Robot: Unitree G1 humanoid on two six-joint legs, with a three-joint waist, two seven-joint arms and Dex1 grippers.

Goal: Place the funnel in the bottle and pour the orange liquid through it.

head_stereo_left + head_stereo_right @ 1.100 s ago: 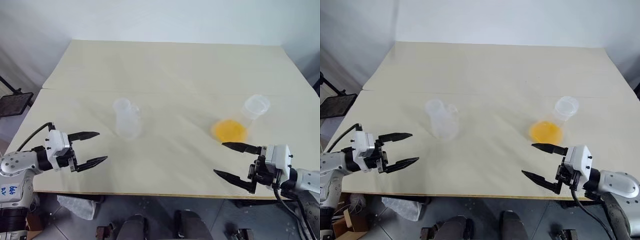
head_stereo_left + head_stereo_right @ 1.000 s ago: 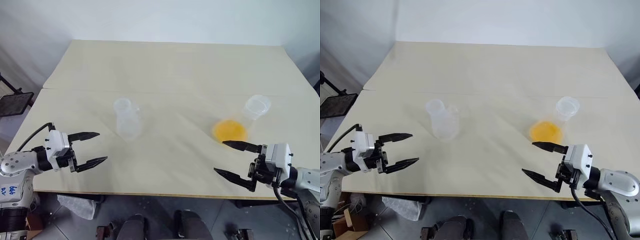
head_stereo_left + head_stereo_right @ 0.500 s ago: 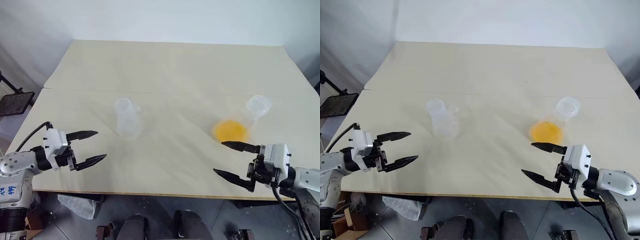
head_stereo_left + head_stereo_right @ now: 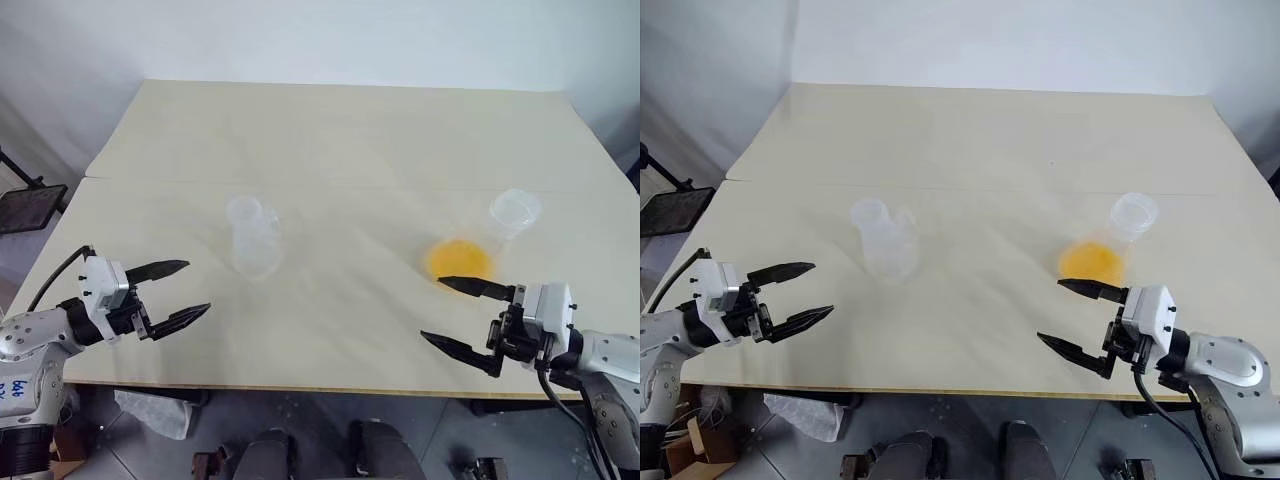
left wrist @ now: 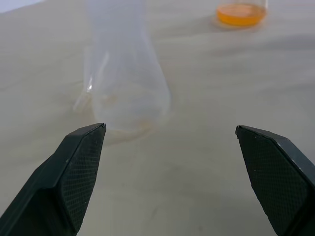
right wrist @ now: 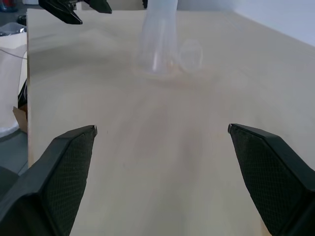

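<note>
Both claws are wide open and holding nothing, hovering over the near edge of the table (image 4: 330, 130). The left gripper (image 4: 172, 294) sits at the near left corner with the clear bottle (image 4: 255, 240) standing upright ahead of it and off toward the middle, well apart from the fingertips. A small clear funnel (image 6: 191, 53) sits just beside that bottle's base. The right gripper (image 4: 460, 315) is at the near right, and the flask with the orange liquid (image 4: 458, 260) is just beyond its upper finger, close but not touching.
</note>
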